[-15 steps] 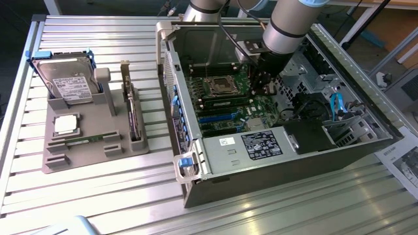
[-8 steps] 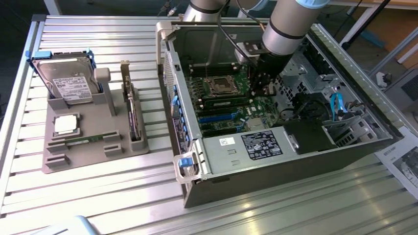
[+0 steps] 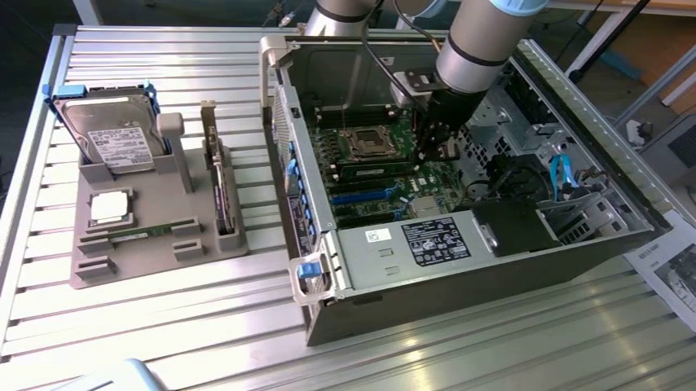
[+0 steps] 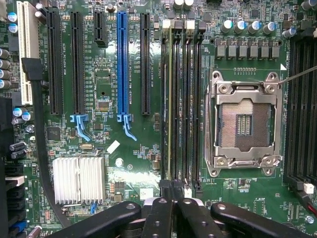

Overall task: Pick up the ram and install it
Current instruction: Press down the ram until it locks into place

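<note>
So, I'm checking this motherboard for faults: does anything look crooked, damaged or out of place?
Nothing stands out. The ram runs straight, parallel to the empty slots beside it. The processor socket is bare, with no visible damage.

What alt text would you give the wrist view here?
Looking straight down onto a green motherboard, the shut gripper sits at the end of a row of memory slots, one of which holds a ram stick. Beside them is an empty CPU socket; farther off are black and blue expansion slots and a finned heatsink.

Bright daylight, glare on table slats (image 3: 163,322)
</note>
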Controlling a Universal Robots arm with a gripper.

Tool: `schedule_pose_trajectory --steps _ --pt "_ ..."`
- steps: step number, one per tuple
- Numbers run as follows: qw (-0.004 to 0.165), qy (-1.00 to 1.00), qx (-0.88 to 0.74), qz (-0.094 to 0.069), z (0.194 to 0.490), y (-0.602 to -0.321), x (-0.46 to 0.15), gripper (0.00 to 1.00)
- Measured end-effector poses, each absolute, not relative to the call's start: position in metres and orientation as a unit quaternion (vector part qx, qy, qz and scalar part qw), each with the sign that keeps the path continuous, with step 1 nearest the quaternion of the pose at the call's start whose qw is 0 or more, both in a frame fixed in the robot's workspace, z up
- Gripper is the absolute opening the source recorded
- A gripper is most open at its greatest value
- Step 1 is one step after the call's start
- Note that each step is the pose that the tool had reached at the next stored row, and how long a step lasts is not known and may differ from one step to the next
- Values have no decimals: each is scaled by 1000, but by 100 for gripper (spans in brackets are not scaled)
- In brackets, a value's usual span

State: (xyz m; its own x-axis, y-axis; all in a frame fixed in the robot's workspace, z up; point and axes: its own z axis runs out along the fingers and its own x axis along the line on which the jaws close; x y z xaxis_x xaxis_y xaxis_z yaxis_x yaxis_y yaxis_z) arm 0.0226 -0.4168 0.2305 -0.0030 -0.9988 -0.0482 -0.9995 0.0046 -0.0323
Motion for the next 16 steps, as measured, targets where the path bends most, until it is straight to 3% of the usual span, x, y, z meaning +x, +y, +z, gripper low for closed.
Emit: schedule_pose_trajectory --steps 16 --pt "28 708 -705 6 253 -417 23 10"
